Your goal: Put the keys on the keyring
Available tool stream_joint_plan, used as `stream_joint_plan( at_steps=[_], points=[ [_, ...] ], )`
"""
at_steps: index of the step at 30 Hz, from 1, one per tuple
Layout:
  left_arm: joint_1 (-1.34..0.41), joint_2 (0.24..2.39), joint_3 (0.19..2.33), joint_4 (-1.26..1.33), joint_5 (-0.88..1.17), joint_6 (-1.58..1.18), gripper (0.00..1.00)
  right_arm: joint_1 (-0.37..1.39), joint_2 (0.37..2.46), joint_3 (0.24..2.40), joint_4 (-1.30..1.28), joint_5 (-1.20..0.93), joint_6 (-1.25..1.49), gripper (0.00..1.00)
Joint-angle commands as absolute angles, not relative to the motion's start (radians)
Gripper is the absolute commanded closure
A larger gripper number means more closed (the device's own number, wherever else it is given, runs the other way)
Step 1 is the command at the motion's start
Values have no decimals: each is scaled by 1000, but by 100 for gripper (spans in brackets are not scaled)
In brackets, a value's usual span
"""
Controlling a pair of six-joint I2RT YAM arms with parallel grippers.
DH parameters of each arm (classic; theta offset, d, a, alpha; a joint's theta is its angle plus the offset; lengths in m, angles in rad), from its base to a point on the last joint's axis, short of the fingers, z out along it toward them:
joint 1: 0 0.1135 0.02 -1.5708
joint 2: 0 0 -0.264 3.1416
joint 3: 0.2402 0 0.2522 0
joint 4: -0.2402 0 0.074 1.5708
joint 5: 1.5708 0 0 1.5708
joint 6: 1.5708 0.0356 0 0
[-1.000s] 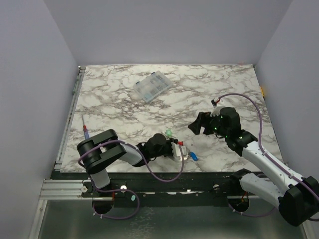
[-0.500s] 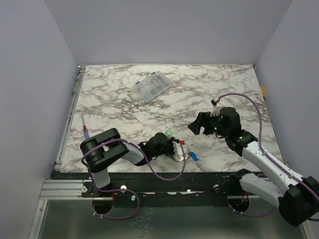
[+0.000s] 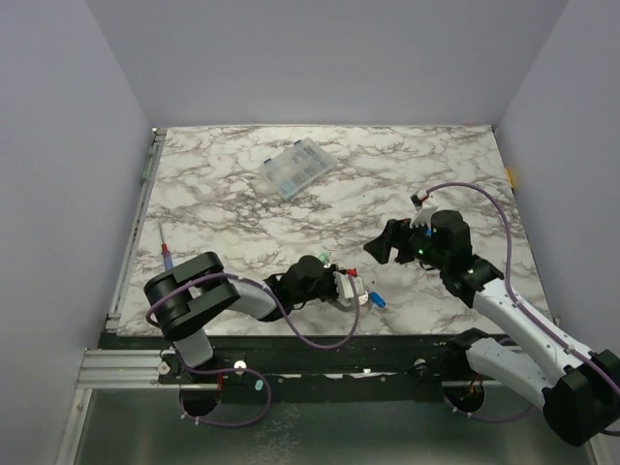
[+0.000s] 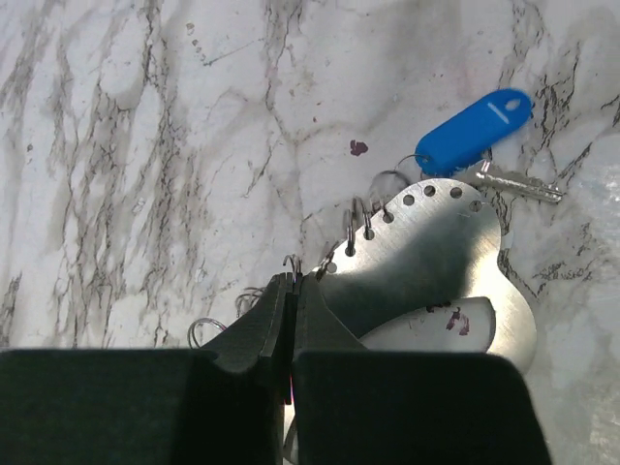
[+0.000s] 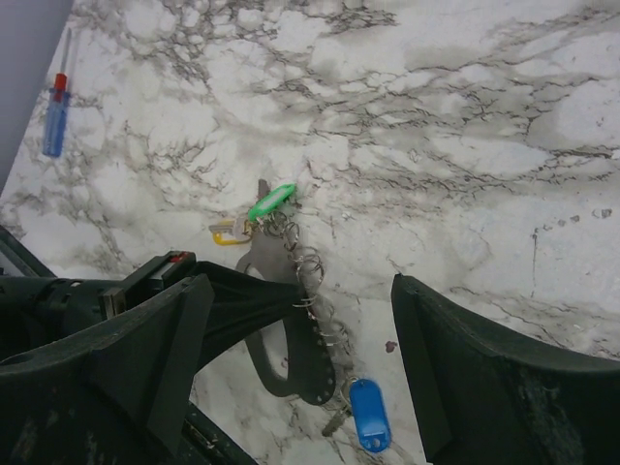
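The left hand is clenched at the keyring's edge, blue key beyond; the right hand hangs released, farther.

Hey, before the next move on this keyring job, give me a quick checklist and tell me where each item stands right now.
1. Left gripper closed: ok, jaws pressed together at the edge of the keyring.
2. Left gripper really has hold of the keyring: cannot tell, the tips meet by a small wire loop but the contact is hidden.
3. Right gripper free: ok, open above the table, nothing between its fingers.
4. Blue key reachable: ok, lying uncovered beside the keyring.
5. Green key and yellow key located: ok, at the keyring's other end.
6. Keys already threaded on: cannot tell.
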State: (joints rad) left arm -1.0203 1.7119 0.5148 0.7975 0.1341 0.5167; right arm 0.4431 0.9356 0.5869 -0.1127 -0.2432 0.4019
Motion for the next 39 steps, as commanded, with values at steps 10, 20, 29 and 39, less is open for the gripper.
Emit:
stream_joint_plan(
  at_steps=[10, 20, 29, 39],
  points=[
    [-1043, 1345, 589, 510, 204, 490, 100, 434, 769, 553, 58, -348, 427, 16],
    [-1090, 1076, 673, 108, 201, 630, 100, 435, 868, 644, -123, -17, 502, 20],
    [-1094, 887, 563, -38, 176, 868, 100, 436, 933, 687, -179, 149, 536, 22],
    [-1096, 775, 457, -20, 181, 878, 100, 389, 1195, 873, -412, 433, 579, 14]
  ],
)
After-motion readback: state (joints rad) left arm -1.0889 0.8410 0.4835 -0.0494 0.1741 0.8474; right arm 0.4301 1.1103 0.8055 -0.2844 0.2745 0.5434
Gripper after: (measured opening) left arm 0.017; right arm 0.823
